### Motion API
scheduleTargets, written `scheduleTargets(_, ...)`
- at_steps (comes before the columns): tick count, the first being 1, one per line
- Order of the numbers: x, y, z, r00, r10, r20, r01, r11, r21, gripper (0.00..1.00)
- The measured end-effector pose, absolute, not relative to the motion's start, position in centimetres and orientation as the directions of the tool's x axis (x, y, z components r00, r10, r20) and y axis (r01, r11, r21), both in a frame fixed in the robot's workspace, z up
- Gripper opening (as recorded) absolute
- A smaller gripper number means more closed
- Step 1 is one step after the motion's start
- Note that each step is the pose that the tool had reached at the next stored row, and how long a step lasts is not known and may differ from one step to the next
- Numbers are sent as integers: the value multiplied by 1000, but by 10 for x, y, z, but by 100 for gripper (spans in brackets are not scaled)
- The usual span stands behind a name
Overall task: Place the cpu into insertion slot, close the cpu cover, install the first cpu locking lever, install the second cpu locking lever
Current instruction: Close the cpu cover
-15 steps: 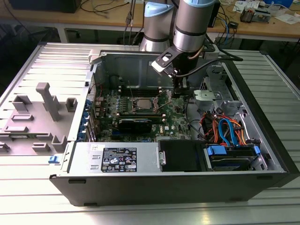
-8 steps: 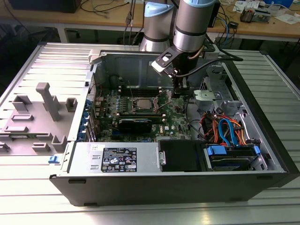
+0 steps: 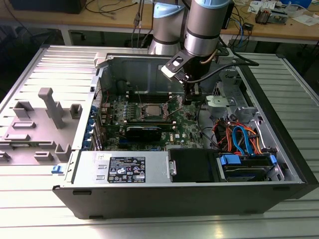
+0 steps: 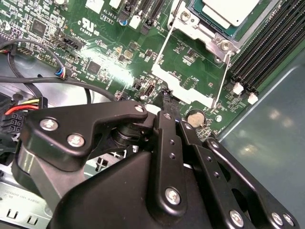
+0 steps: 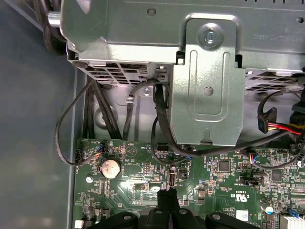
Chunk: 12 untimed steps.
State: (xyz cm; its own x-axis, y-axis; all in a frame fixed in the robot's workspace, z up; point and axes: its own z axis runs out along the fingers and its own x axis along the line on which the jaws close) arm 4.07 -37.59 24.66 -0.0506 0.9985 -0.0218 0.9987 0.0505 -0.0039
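Black gripper point(image 4: 166, 96): jaws together, tips low over green motherboard point(image 4: 109, 47), at the exterior view's right of silver-rimmed square insertion slot point(image 3: 135, 111). Pale silver square cpu point(image 4: 233, 9) lies inside it. Grey metal drive cage point(image 5: 205, 86) crowds nearby.

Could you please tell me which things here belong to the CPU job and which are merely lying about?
Job in hand: cpu, insertion slot, cpu cover, gripper.

Lying about: coin battery, memory slots, drive cables, grey plastic fixture.

Pale silver cpu point(image 4: 232, 9) flat inside silver-rimmed insertion slot point(image 4: 206, 33)
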Motion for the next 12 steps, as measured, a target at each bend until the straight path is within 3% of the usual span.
scheduleTargets(12, 32, -377, 247, -62, 998, -18, 998, 62, -4, 11)
